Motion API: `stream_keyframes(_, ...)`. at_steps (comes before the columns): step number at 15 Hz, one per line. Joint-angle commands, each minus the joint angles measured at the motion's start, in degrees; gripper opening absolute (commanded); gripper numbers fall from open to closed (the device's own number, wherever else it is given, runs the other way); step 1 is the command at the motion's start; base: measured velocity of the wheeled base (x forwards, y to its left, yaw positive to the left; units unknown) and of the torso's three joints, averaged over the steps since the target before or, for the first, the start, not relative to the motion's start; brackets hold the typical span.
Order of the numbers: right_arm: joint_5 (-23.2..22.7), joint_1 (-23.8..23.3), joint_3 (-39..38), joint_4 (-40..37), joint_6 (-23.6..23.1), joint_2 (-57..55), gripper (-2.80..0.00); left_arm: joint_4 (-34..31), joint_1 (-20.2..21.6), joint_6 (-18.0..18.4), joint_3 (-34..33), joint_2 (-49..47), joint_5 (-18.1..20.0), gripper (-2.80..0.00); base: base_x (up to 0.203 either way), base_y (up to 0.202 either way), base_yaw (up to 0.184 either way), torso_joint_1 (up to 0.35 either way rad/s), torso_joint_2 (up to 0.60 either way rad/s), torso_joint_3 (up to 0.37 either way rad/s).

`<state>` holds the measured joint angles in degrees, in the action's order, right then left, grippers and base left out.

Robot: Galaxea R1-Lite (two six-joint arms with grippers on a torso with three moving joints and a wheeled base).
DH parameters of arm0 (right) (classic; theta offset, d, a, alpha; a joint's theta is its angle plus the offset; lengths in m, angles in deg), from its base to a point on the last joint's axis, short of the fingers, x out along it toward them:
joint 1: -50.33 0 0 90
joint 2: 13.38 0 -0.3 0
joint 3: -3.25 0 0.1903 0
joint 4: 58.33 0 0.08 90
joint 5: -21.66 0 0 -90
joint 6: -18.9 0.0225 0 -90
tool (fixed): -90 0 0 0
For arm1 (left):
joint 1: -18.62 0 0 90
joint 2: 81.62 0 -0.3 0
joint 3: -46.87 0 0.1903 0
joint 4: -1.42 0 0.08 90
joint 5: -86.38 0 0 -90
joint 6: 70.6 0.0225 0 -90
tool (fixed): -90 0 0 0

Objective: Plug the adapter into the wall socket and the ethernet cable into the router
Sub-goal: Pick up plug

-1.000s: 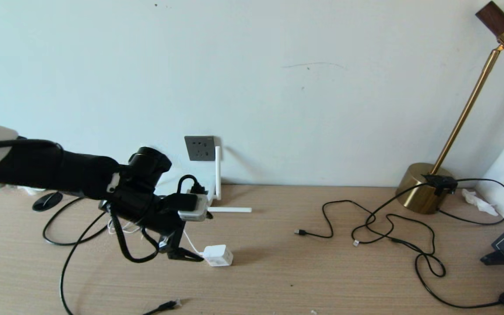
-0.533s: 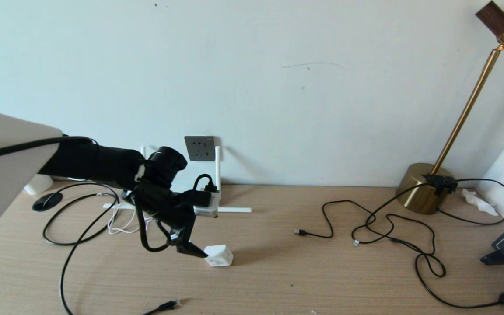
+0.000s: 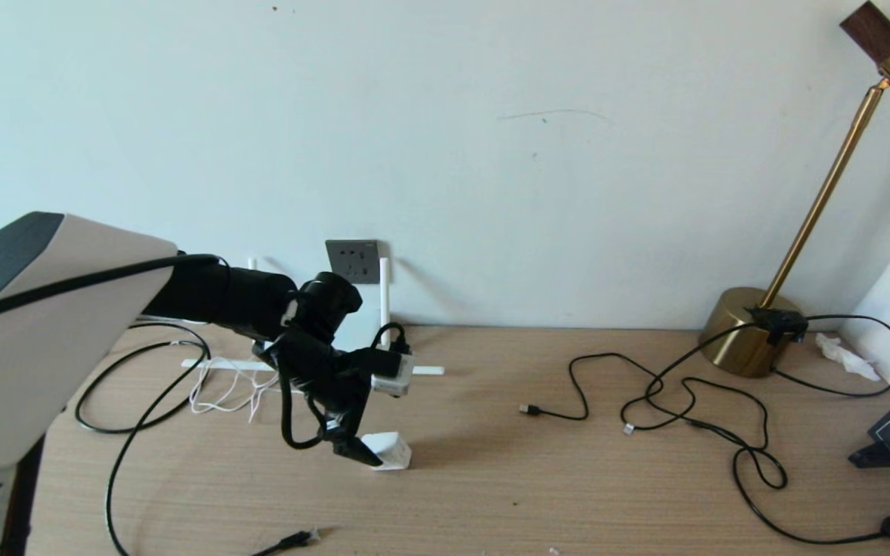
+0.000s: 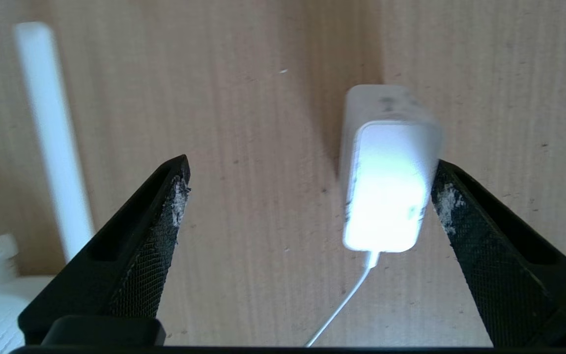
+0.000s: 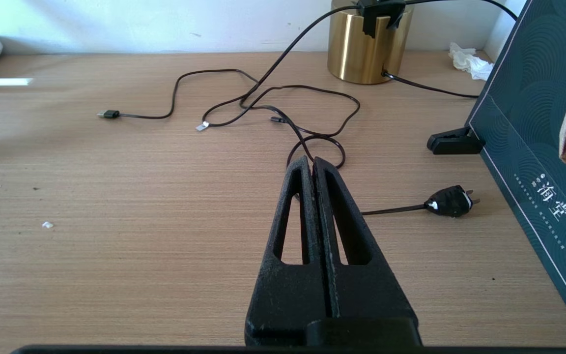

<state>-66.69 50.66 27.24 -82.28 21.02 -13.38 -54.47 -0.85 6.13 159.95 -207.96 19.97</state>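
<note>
Adapter [image 4: 388,172] lies on desk between spread fingers of left gripper [image 4: 307,196], hard against 1 pad, long axis pointing away from wrist.

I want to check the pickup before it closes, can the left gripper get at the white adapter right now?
Probably yes. The left gripper is open around the adapter on the table; one finger is right beside it, nothing between.
</note>
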Motion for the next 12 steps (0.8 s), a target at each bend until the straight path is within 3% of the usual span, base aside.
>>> stream_keyframes(1,0.02,0.02,-0.01,-0.03,0.00,-0.09,-2.80,-1.71,-0.24,0.36,0.12,-0.03,-0.96,0.00,0.000,0.000,0.000,0.000,0.00,0.000)
stream_keyframes(12,0.02,0.02,-0.01,-0.03,0.00,-0.09,-2.80,-2.63,-1.63,-1.58,-0.24,-0.57,-1.53,0.00,0.000,0.000,0.000,0.000,0.00,0.000)
